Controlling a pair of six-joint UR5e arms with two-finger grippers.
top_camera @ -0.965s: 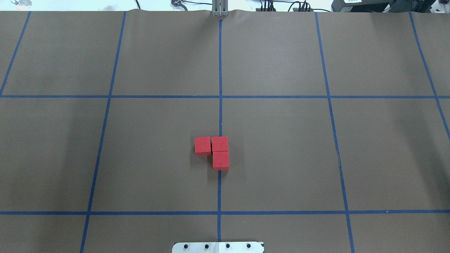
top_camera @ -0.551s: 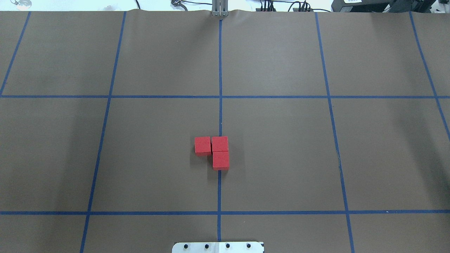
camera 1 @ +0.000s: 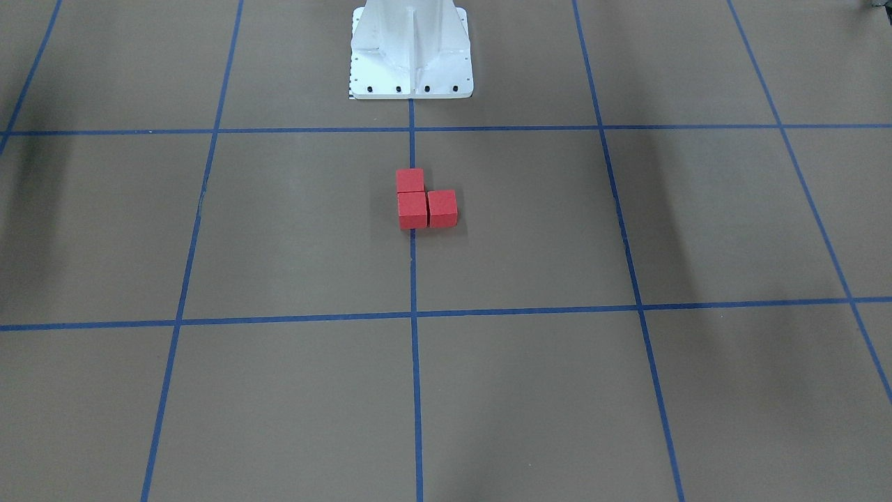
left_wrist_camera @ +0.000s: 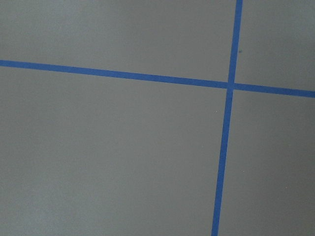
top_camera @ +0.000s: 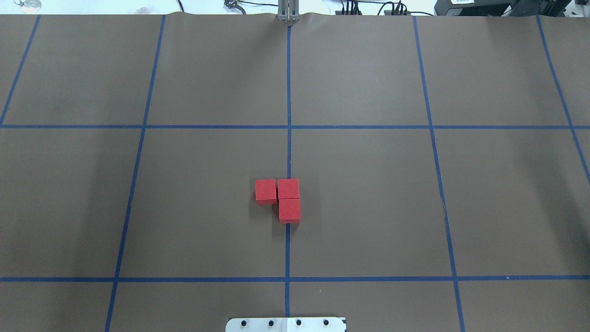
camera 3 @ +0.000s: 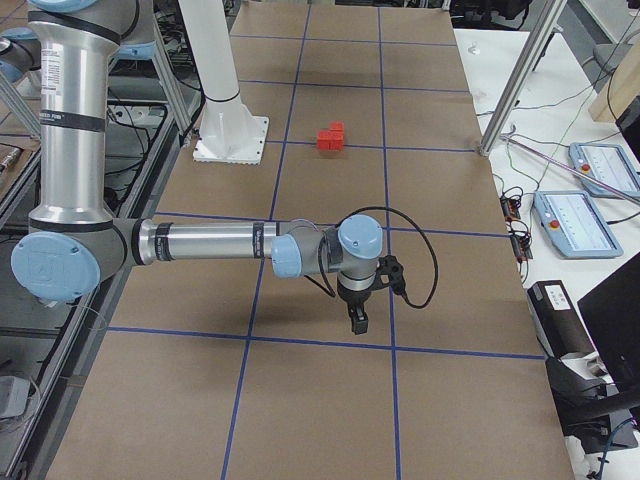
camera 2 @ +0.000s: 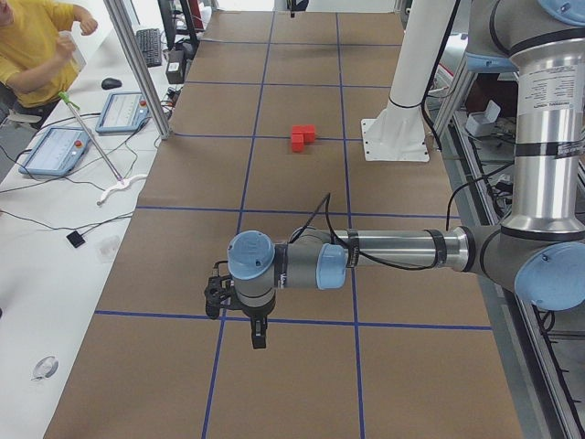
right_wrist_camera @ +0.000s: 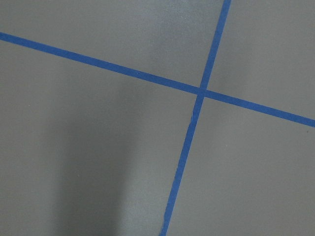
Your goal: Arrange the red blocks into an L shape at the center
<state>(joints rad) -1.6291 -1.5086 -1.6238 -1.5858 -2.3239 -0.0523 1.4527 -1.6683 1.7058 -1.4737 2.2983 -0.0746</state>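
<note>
The red blocks (top_camera: 288,190) are being shown joined in an L at frame centre; no further move is judged needed. Whether the left end effector (camera 2: 259,337) and right end effector (camera 3: 358,320) are open cannot be told.

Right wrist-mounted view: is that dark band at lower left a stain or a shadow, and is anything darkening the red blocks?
Right wrist-mounted: the band is soft-edged, likely a shadow; the tape lines are sharp. Overhead exterior: the red blocks are evenly lit, without glare; broad faint shadows lie well off to both sides. Exterior front-facing: the same, blocks crisp.
</note>
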